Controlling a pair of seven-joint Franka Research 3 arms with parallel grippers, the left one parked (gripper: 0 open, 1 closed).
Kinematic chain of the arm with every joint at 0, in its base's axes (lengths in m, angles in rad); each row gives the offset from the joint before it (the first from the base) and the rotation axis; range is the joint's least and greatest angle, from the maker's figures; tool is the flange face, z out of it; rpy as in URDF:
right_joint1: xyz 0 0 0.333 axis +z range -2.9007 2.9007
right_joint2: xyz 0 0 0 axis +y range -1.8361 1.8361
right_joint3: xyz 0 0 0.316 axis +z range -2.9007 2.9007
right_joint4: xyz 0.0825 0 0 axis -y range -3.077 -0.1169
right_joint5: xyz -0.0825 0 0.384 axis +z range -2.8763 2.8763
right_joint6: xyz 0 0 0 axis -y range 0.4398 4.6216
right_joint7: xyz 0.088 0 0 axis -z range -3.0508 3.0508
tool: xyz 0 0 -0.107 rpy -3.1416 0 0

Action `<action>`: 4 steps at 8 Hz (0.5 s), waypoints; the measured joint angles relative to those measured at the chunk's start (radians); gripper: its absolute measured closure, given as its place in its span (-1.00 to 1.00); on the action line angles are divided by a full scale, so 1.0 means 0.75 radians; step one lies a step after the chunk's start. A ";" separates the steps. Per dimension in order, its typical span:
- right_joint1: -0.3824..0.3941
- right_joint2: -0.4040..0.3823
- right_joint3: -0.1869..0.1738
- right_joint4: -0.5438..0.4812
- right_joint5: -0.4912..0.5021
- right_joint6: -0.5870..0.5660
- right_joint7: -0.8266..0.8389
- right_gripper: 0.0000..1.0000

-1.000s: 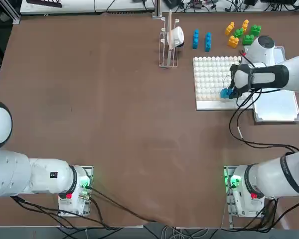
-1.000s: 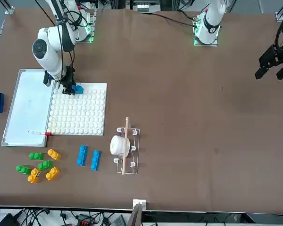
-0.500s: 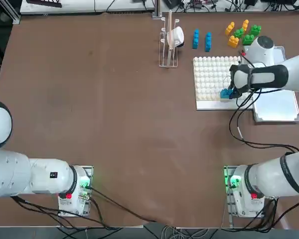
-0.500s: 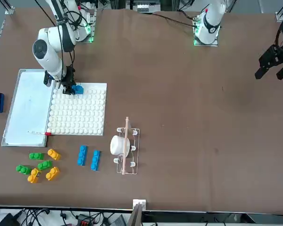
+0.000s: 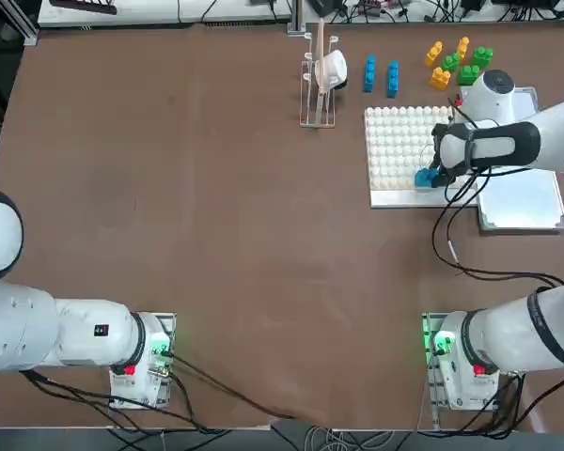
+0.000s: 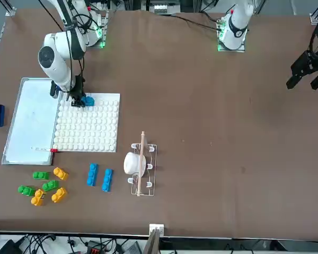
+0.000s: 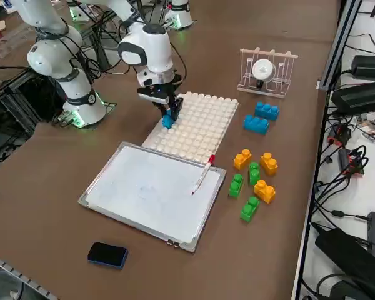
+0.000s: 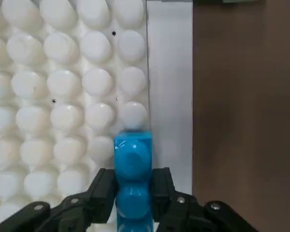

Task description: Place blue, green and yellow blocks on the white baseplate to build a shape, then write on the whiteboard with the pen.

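Right now right gripper (image 8: pixel 133 193) clamps blue block (image 8: pixel 132 159) on white baseplate (image 5: pixel 395 141), about midway along one edge; brown table (image 5: pixel 216 235) beyond.

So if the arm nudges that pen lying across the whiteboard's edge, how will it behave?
The pen is slim and round, so it will probably roll or skid on the smooth whiteboard. It looks light, likely pivoting rather than sliding straight. The right claw is shut on a blue block.
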 joint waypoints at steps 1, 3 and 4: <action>0.000 0.005 0.000 0.000 0.000 0.005 -0.001 0.18; 0.000 0.007 0.000 0.000 0.000 0.007 -0.002 0.18; 0.001 0.008 0.000 0.000 0.000 0.008 -0.002 0.18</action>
